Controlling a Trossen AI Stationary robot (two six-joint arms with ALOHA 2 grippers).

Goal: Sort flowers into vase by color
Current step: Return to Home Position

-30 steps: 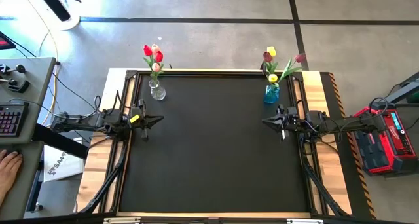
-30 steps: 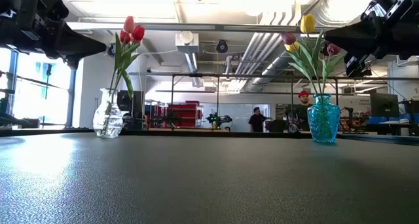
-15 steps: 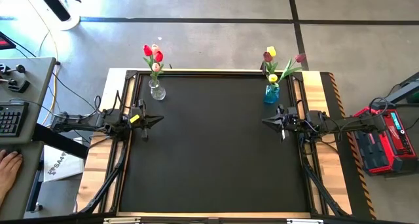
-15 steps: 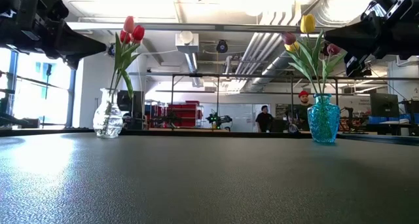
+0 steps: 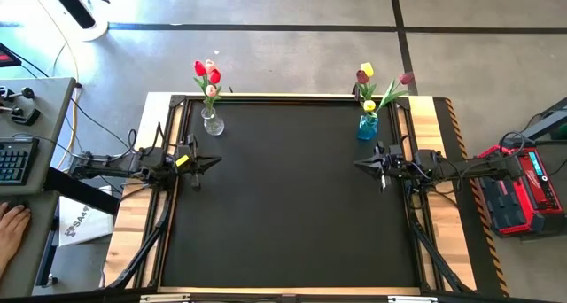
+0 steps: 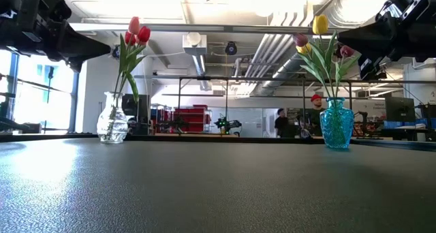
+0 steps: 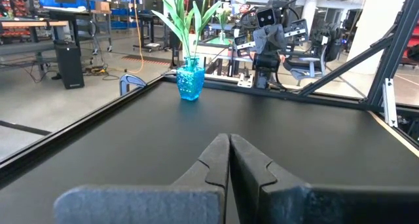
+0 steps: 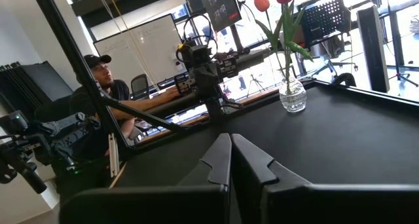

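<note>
Your left tool (image 5: 215, 162) hangs over the left edge of the desk (image 5: 292, 214), fingers pressed together with nothing between them. Your right tool (image 5: 359, 165) faces it from the right edge, well apart, likewise closed and empty. You'll see the clear vase (image 5: 212, 122) upright near the far left corner, just beyond the left tool, holding the red and pink flowers (image 5: 207, 73). Near the far right corner the blue vase (image 5: 367, 126) stands upright with the yellow and maroon flowers (image 5: 366, 73), just beyond the right tool.
</note>
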